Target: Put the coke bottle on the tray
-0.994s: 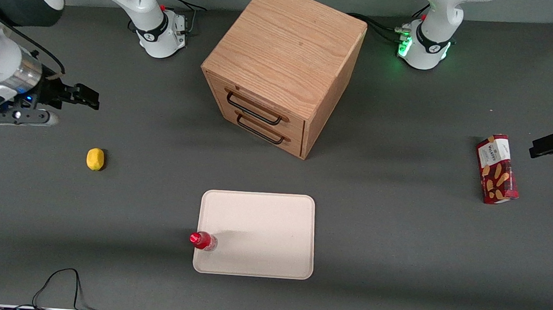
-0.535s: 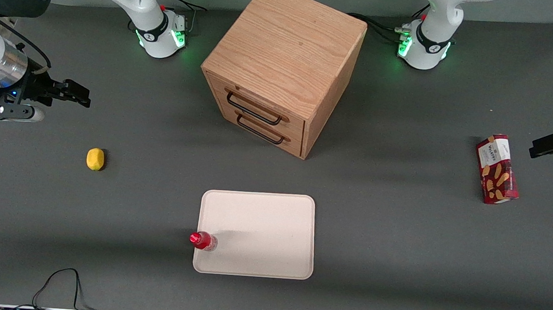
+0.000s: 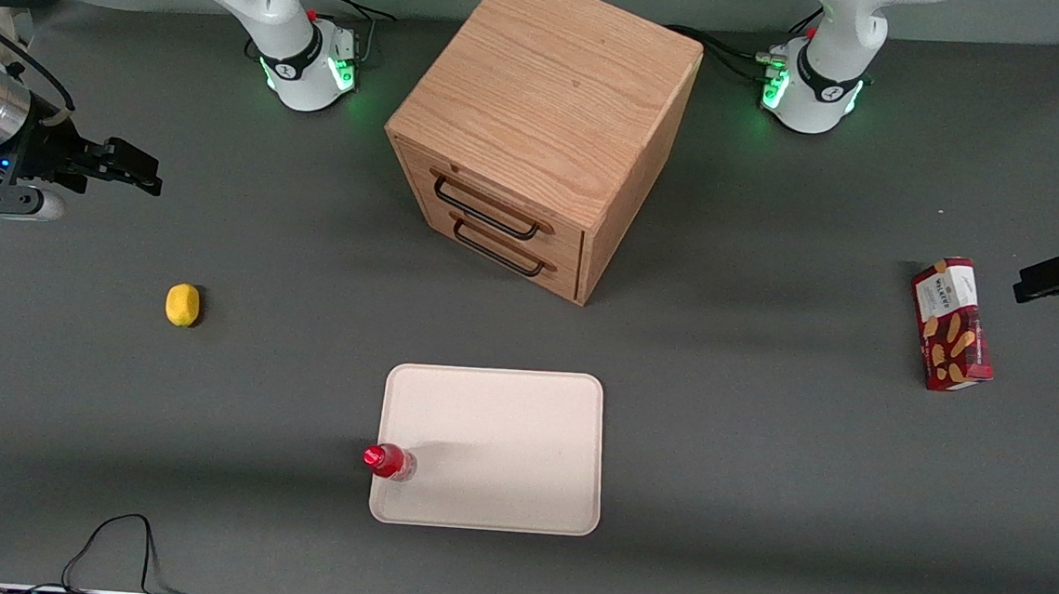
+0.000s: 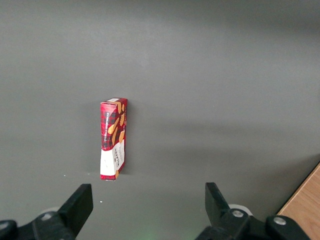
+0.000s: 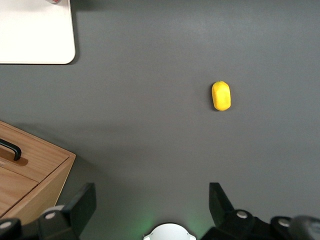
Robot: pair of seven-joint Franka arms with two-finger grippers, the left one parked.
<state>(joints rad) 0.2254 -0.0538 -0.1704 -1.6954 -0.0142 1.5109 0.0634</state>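
Red coke bottle (image 3: 389,461) upright on tray (image 3: 501,444) edge; hand (image 3: 148,179) spread, seemingly empty, well apart above table near lemon (image 3: 182,304).

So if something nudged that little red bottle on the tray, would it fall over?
Probably. The coke bottle stands upright, narrow and small, at the tray's edge, so it could tip, then likely roll. The open gripper is far off, empty.

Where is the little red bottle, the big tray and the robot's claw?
coke bottle (image 3: 388,461), front view, on its red body beside the cap.
tray (image 3: 502,426), front view, on its bare flat middle.
gripper (image 5: 151,202), right wrist view, open, midway between its fingertips.
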